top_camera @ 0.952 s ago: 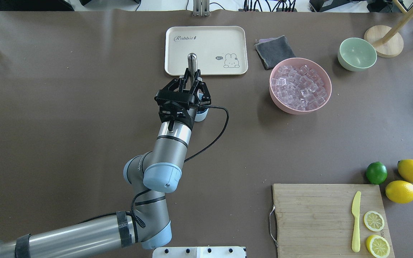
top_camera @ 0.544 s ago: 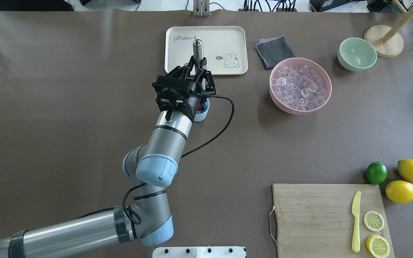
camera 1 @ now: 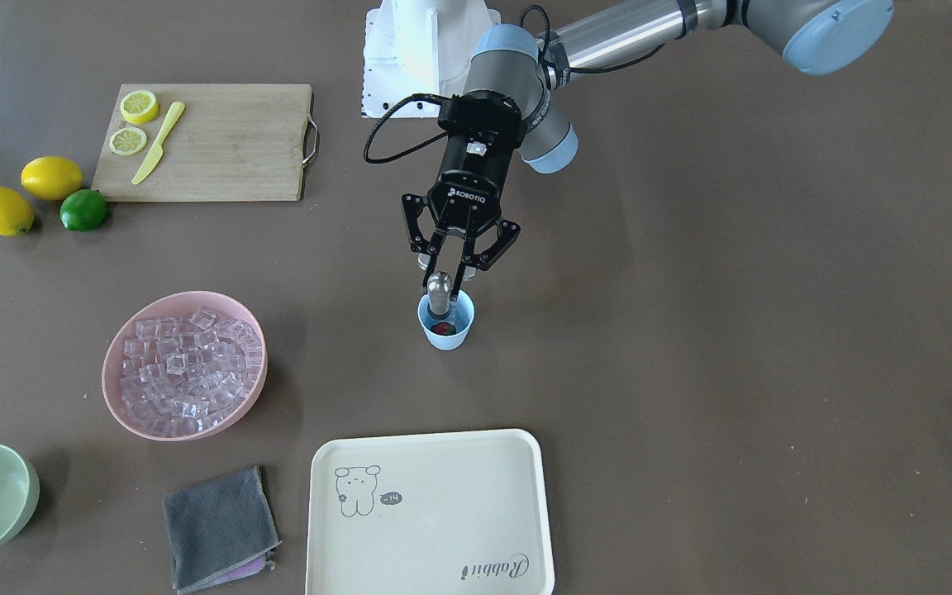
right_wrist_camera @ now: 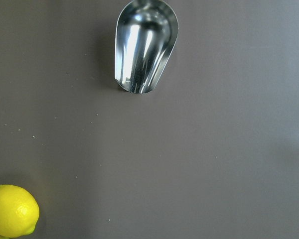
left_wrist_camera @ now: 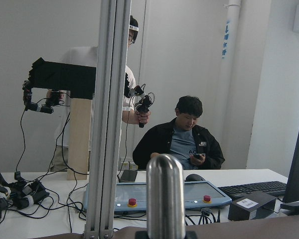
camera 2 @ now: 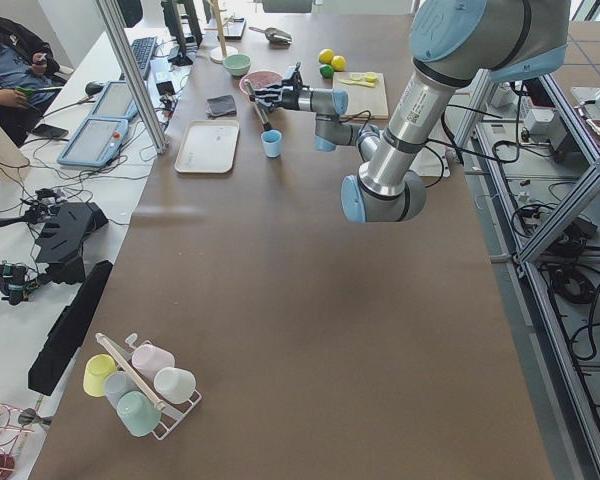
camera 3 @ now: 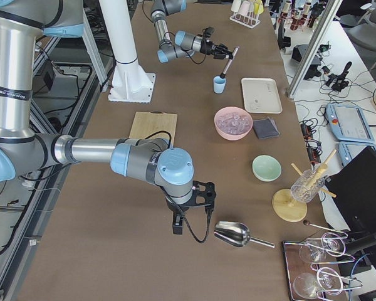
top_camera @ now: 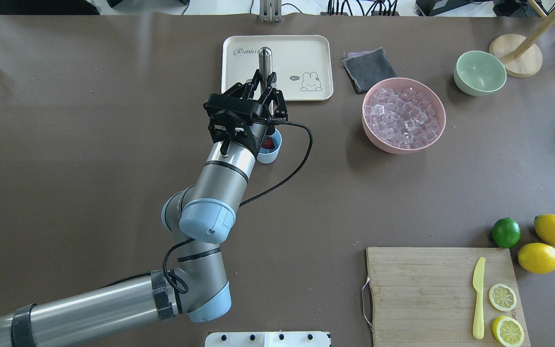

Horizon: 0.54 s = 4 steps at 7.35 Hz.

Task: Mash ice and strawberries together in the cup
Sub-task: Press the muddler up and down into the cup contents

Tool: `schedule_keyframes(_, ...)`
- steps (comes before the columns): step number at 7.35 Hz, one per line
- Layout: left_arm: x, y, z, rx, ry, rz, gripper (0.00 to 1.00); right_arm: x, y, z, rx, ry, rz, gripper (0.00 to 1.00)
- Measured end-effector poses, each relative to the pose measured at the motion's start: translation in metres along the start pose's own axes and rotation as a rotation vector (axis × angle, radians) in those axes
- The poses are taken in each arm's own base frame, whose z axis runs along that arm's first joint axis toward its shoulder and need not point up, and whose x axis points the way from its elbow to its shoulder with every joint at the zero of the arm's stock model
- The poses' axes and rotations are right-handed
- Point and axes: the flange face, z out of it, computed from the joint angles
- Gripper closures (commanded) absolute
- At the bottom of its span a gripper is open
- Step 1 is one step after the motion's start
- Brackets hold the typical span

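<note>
Brown tabletop [top_camera: 89, 144]: left claw [camera 1: 448, 279] grips muddler [camera 1: 440, 292] at cup's rim.

From overhead, my left pincer [top_camera: 265, 82] and its wrist hid part of the cup [top_camera: 272, 153] just below it. The metal muddler's [camera 1: 440, 289] lower end sat at that cup's rim. My right pincer [camera 3: 189, 212] was out of that view.

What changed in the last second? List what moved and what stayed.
The left claw, shut on the metal muddler, rose, lifting the muddler. More of the cup and its strawberry now shows. The grip, cup, and pink bowl of ice stayed put.
</note>
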Motion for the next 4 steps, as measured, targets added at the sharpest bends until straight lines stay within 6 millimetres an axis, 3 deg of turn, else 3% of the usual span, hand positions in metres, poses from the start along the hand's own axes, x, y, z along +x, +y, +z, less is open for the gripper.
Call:
schedule_keyframes(2,-0.005,0.028,0.002,-0.029,-0.017,-0.025,0.71,0.0,-0.002,0.0,0.0,0.001,-0.001,0.0)
schedule_keyframes(4,-0.01,0.04,-0.005,-0.046,-0.015,-0.032,0.71,0.0,-0.004,0.0,0.001,0.002,-0.002,0.0)
